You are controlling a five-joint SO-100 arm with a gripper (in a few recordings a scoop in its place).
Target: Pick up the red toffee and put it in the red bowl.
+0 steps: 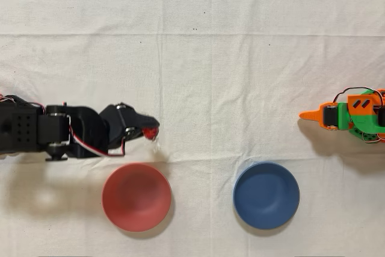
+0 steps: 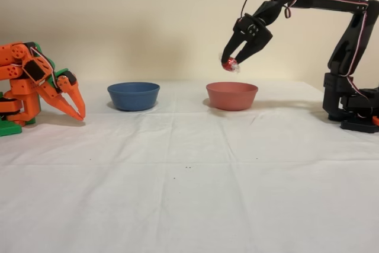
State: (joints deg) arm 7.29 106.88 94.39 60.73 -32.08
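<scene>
Pickup: done, as far as the views show. The small round toffee in shiny red foil (image 2: 229, 64) is off the cloth and held in the air.
Drop-off: not yet done. The round, shallow, matte salmon-red bowl (image 1: 136, 197) lies bare inside in the overhead view.
What is left: by my judgement, carry the toffee over the red bowl's hollow, lower a little, then let go.
Pincer: the black arm's two-finger gripper (image 2: 232, 63) points down with its fingers drawn close at the tips, pinching the red toffee between them; nearer the wrist the fingers stand apart, so the grip is at the tips alone.
Wrapper: a clear twisted end shows just beside the foil, on the right in the fixed view.
Toffee's place: in the fixed view it hangs above the red bowl's middle; in the overhead view it sits just above the bowl's upper right edge, so it seems short of the hollow.
Other bowl: the round matte blue bowl (image 1: 266, 195) stands well apart from the red one.
Orange arm (image 2: 37, 84): idle at the far side.
</scene>
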